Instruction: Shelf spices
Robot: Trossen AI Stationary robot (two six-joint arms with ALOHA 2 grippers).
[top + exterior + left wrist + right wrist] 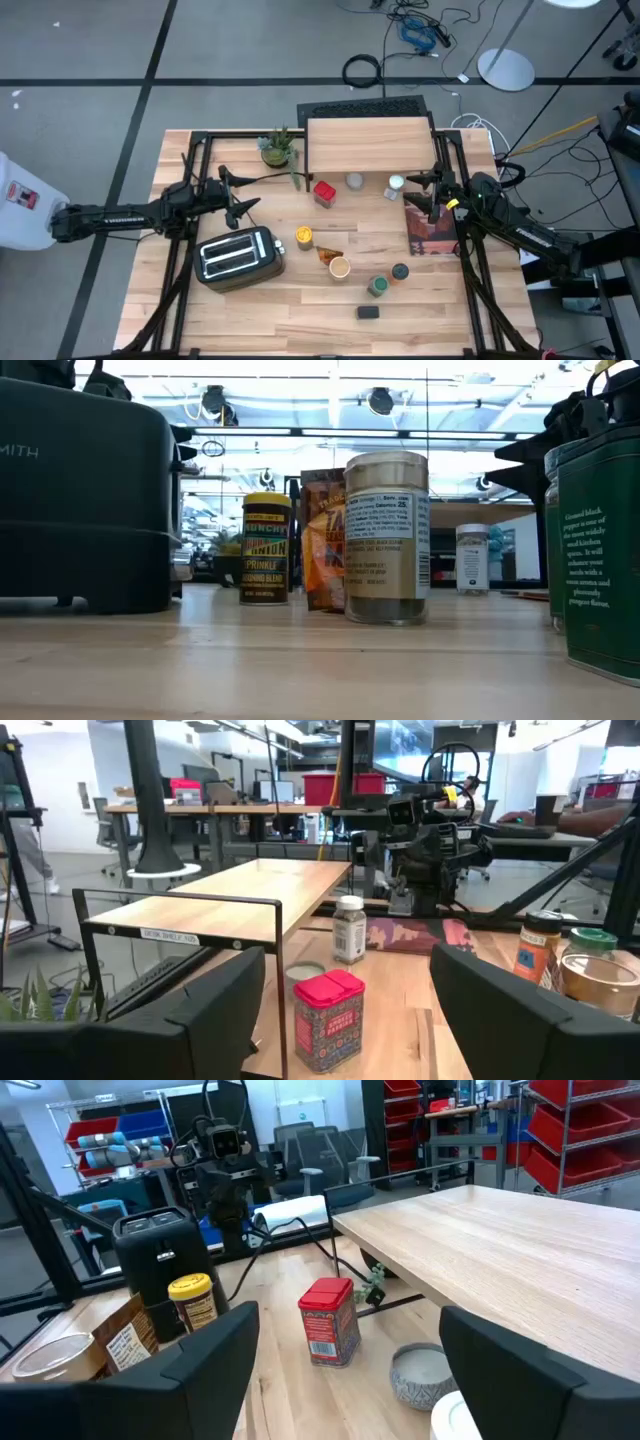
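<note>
The small red square spice tin (324, 192) stands upright just ahead of the left gripper (243, 194), jaws spread, nearer than the spread right gripper (420, 189).

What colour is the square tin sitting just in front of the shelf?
Red, lid included, with a dark patterned label; the red tin shows best in the left wrist view.

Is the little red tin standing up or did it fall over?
Standing up. The red tin sits on its base, lid on top, beside the shelf.
</note>
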